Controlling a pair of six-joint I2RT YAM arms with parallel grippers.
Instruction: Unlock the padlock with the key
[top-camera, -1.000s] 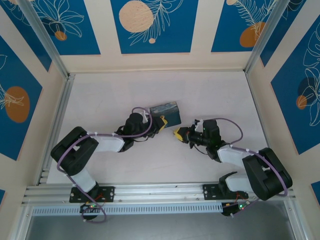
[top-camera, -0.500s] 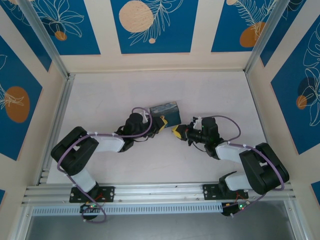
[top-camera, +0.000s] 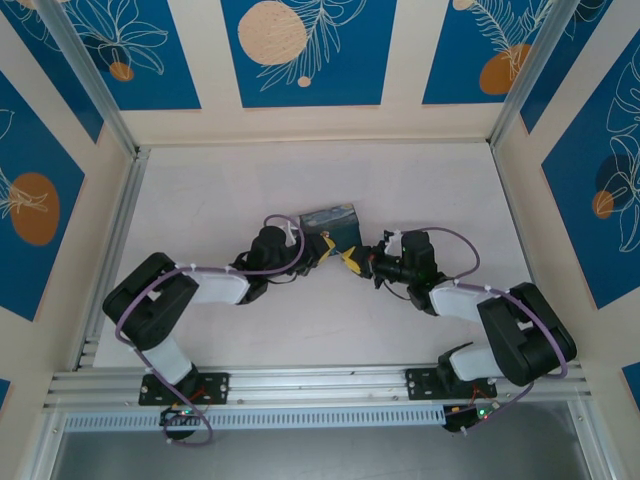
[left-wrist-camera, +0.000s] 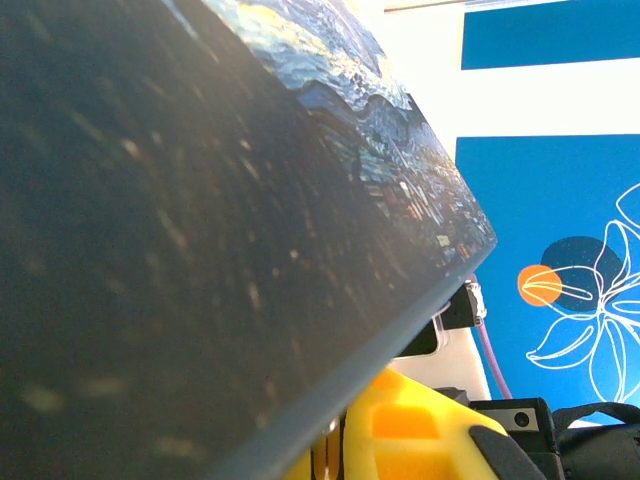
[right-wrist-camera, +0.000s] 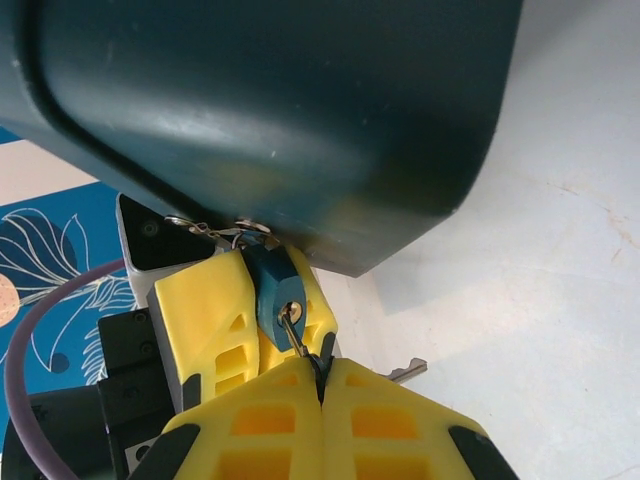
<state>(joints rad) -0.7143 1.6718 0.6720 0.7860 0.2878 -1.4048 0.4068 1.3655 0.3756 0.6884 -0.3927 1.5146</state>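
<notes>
Dark-blue box (top-camera: 330, 222) on white table (top-camera: 430, 185)

Top view: bright, even light from overhead. Desk (top-camera: 420, 190) is near white and a bit washed out, with short soft shadows beside the arms and box (top-camera: 331, 222). Focus is sharp, with a mild wide-angle bend at the edges. Left wrist: box side sits too close, dark and blurred with faint speckled glints; the wall behind is bright. Right wrist: box side is dark with a soft sheen and casts a grey shadow on the bright desk. Padlock (right-wrist-camera: 278, 295) and key (right-wrist-camera: 295, 333) are fairly sharp; right claw (right-wrist-camera: 322, 372) is slightly soft.
</notes>
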